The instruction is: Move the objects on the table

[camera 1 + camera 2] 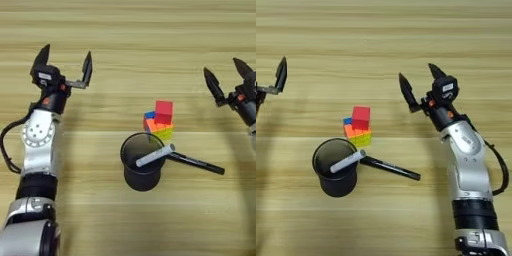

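Note:
A black round cup (141,167) stands near the middle of the table (128,50). A grey-white marker (155,155) leans in it, its end over the rim. Beside the cup's right side lies a thin black pen (196,163), its near end at the rim. Just behind the cup a small red cube (163,112) rests on top of a blue-orange-yellow block (158,127). My left gripper (65,64) is open over bare wood at the left, well away from the objects. On the right, my right gripper (420,82) is open too, above and to the right of the blocks.
Both silver forearms reach in from the bottom corners, the left arm (37,150) and the right arm (468,165). A black cable (6,145) loops beside the left arm. Bare wood stretches behind the grippers.

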{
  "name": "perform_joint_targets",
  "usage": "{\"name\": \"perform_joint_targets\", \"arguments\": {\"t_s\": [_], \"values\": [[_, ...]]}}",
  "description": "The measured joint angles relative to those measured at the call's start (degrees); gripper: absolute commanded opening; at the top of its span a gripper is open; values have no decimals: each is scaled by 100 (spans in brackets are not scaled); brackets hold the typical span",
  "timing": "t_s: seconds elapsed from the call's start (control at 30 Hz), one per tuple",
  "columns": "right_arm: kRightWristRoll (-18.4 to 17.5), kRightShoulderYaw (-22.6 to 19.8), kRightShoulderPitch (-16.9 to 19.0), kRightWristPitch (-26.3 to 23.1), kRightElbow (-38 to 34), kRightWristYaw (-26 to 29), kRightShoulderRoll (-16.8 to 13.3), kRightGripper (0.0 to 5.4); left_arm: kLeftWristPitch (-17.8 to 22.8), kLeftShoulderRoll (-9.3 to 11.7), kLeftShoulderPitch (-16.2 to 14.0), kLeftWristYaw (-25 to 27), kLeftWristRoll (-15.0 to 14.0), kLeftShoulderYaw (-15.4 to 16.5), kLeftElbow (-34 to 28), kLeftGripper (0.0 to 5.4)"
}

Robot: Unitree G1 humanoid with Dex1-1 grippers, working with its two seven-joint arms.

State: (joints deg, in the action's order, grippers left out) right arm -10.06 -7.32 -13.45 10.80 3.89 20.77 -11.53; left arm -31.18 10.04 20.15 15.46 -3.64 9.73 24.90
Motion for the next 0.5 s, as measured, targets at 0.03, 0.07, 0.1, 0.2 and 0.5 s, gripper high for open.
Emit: {"name": "perform_joint_targets", "arguments": {"t_s": [0.03,0.07,0.1,0.2,0.5], "values": [[177,8,38,131,-25,-199,56,469,64,-6,-77,-102,102,-42,-59,540],[292,18,81,238,-34,-343,95,481,132,-20,-149,-164,113,-60,-87,540],[387,13,128,346,-50,-494,140,494,201,-26,-205,-221,113,-65,-116,540],[537,-9,360,639,-112,-903,312,521,381,-24,-456,-301,148,-135,-148,540],[874,-16,980,1239,-204,-1449,437,539,838,-32,-1175,-349,88,-175,-1087,540]]}}
